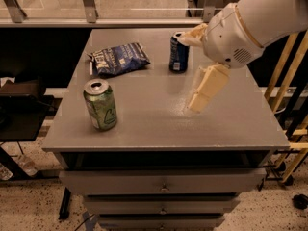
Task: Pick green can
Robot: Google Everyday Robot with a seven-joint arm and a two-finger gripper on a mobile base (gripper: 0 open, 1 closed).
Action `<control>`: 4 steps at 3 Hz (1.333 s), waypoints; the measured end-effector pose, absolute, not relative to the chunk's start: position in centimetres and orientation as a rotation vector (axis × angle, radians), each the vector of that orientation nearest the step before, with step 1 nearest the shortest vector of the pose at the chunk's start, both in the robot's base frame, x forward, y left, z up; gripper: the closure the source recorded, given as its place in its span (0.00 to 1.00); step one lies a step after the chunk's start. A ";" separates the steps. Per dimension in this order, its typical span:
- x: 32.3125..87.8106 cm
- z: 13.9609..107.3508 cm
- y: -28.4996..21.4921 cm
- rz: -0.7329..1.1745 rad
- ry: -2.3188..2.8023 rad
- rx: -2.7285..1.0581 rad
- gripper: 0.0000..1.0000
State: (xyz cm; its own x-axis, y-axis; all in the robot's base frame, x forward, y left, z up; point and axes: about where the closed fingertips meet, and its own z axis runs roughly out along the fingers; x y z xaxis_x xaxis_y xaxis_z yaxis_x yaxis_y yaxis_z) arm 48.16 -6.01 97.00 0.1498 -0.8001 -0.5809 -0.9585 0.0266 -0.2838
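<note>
The green can (100, 105) stands upright near the front left of the grey table (154, 129). It has a light green body with pale markings and a silver top with a pull tab. My gripper (187, 73) hangs over the middle right of the table, well to the right of the can and apart from it. Its cream fingers (207, 86) are spread and hold nothing. One points down and left over the tabletop, and the other reaches over the dark blue can (178, 53).
A dark blue chip bag (120, 57) lies at the back left. The table has drawers (163, 182) below. A yellow wooden frame (288, 81) stands to the right and a black chair (21, 109) to the left.
</note>
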 end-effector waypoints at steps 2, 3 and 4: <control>48.5 93.7 2.2 0.556 1.487 -1.839 0.00; 49.3 92.6 5.4 0.598 1.445 -1.849 0.00; 49.6 91.6 8.5 0.646 1.401 -1.868 0.00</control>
